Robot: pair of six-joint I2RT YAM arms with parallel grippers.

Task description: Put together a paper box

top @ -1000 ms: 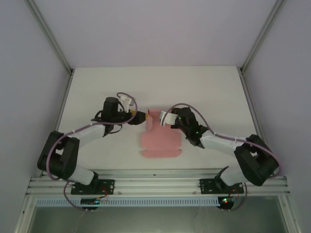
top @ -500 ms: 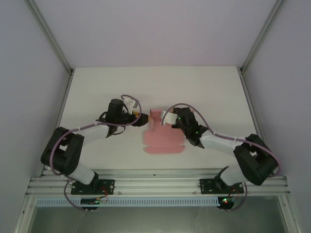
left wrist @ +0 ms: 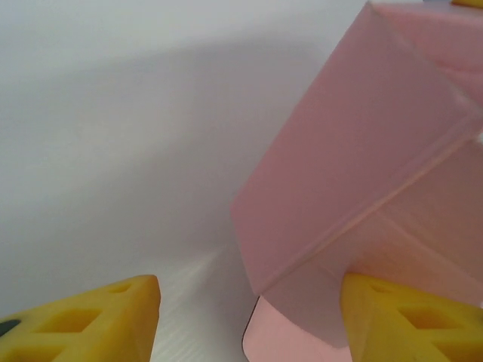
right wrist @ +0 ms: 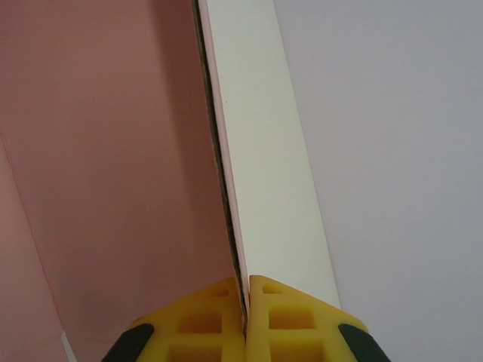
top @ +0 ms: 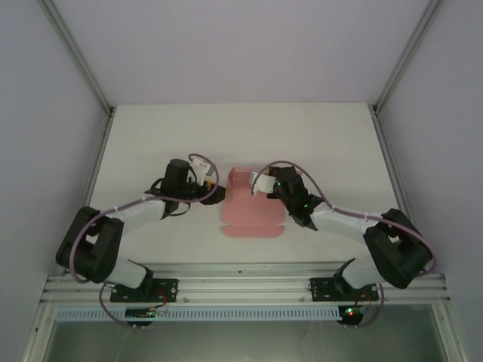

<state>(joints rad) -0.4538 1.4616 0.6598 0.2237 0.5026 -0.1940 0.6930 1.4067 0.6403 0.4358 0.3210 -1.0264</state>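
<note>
Two claws with yellow foam pads meet at a pink paper box near the middle of the smooth white bench. The box is thin matt card, only partly folded. From above, a flat panel with rounded tabs lies on the bench towards the arms' bases, and a raised part stands at its far end.

In the left wrist view the paper box rises as a slanted panel crossed by crisp creases, with a rounded flap lying flat beneath it. The left claw stands well open. One pad is over bare bench, clear of the card, and the other sits right at the foot of the slanted panel, whose lower corner lies between them. From above, the left claw is at the box's left edge.

The right claw is pinched tight on the edge of an upright wall of the paper box. That wall is pink on both faces. From above, the right claw sits at the far, raised end of the box.
</note>
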